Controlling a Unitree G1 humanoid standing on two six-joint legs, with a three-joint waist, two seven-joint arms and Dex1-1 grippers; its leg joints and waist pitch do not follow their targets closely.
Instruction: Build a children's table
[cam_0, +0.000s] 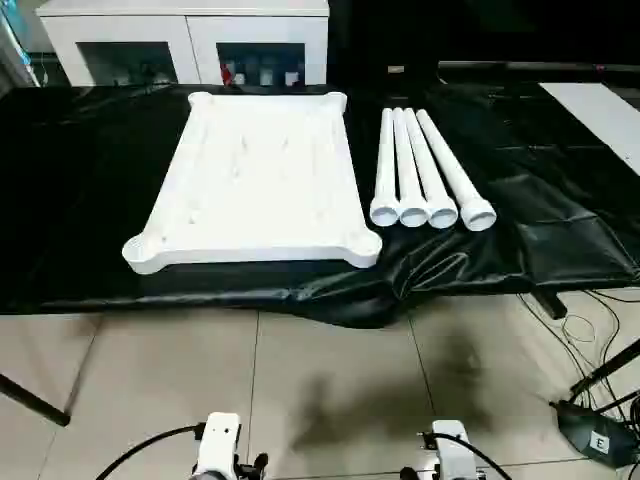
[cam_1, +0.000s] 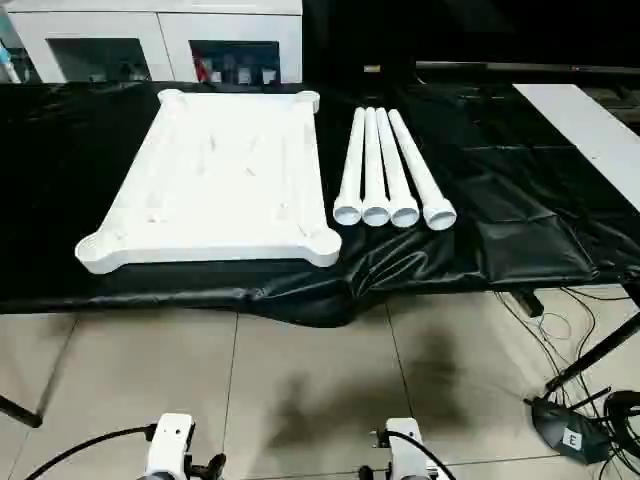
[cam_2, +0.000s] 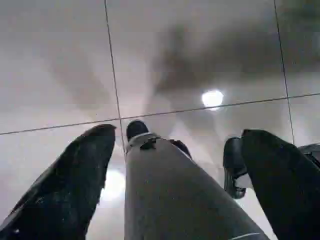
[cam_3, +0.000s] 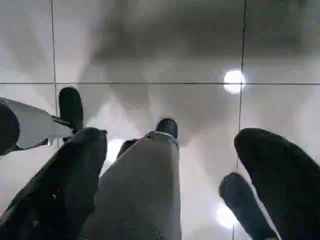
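Your left gripper (cam_2: 175, 165) and right gripper (cam_3: 170, 170): fingers spread wide, empty, hung low over floor tiles at bottom of frame. Arms tucked, wrists barely showing. Tabletop (cam_0: 255, 180) lies underside up, centre-left on black sheet (cam_0: 90, 170). Legs (cam_0: 425, 170): four side by side just right of it, long axes running away from you, open ends toward you. Right arm nearer legs.

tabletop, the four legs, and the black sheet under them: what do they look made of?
Tabletop: looks like moulded white plastic, matt to satin; one piece with rounded corner sockets and a raised rim.
Legs: likely the same white plastic, smooth; the open near ends show they are hollow tubes.
Black sheet: thin glossy film or coated fabric, hard to say which; it wrinkles and catches light along the folds.
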